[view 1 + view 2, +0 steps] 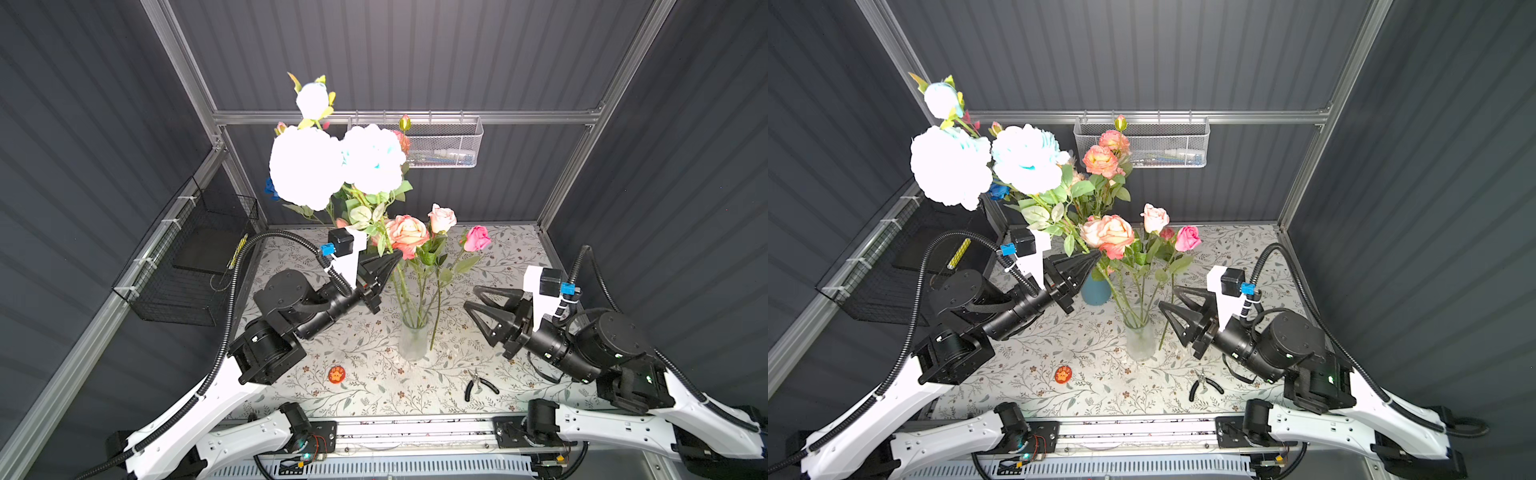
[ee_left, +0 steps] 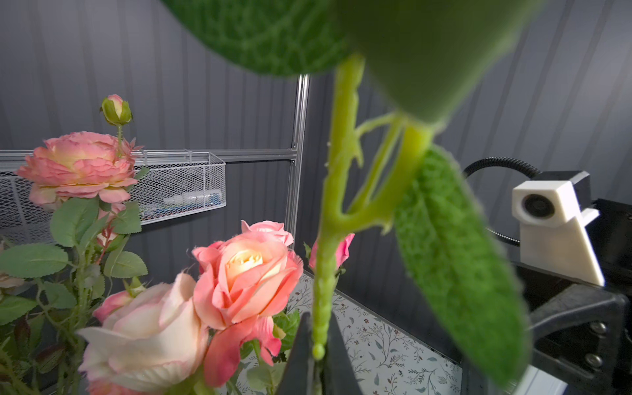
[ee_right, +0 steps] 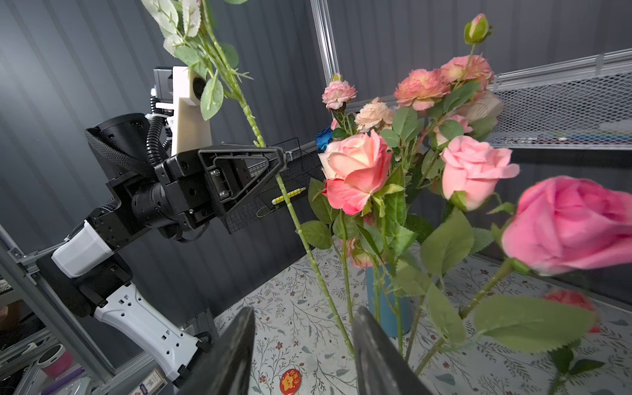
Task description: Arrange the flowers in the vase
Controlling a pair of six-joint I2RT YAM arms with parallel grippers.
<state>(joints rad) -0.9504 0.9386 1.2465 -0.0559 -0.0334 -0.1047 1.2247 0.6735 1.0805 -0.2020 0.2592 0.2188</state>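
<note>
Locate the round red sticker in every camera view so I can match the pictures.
Top view: round red sticker lies on the table, front-left of the clear vase.
Top view: sticker again front-left of the vase.
Left wrist: not in it.
Right wrist: on the table, seen between the right gripper fingers.
Shared landmark: silver mesh basket on the back rail.

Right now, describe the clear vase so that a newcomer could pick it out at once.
On the floral-patterned table, between the left gripper, shut on a leafy stem, and the right gripper, stands the clear glass vase with a few rose stems in it. Unlike the blue vase behind it, which carries the big bunch, it is transparent and sparsely filled.
</note>
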